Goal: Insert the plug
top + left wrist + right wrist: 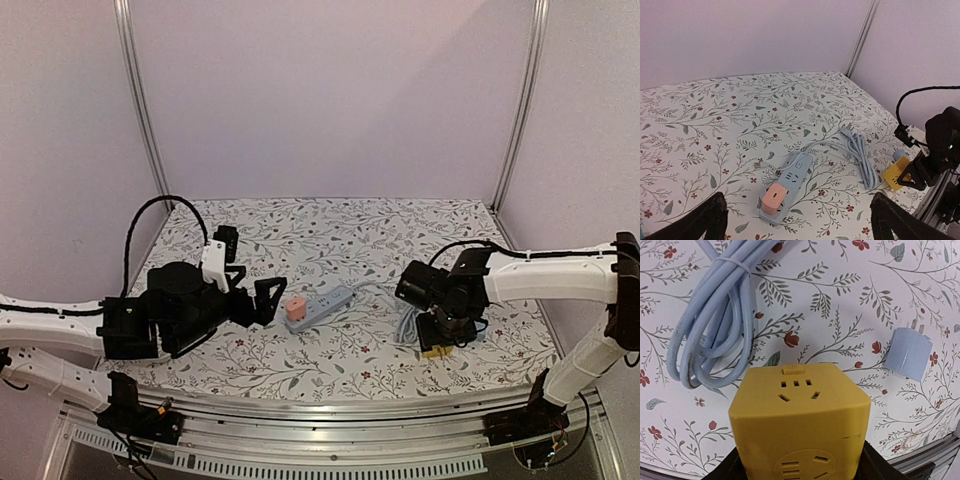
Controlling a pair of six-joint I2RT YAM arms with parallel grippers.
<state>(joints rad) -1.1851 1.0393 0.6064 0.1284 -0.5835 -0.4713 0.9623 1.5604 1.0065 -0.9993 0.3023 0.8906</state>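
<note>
Yellow moulded plastic fills my right wrist view: one cube adapter (800, 425), matte and round-edged, with slotted sockets on the two faces I can see. My right pincer (799, 466) stands partly closed against its sides, gripping it at the near right of the floral-print surface (350, 230). Beside it lie one pale blue plug (907, 354) and one banded coil of cable (715, 315). The single pale blue power strip (790, 182) lies mid-surface, with a pink adapter (774, 197) seated in the end nearest my left arm. My left pincer (800, 225) gapes wide, empty.
</note>
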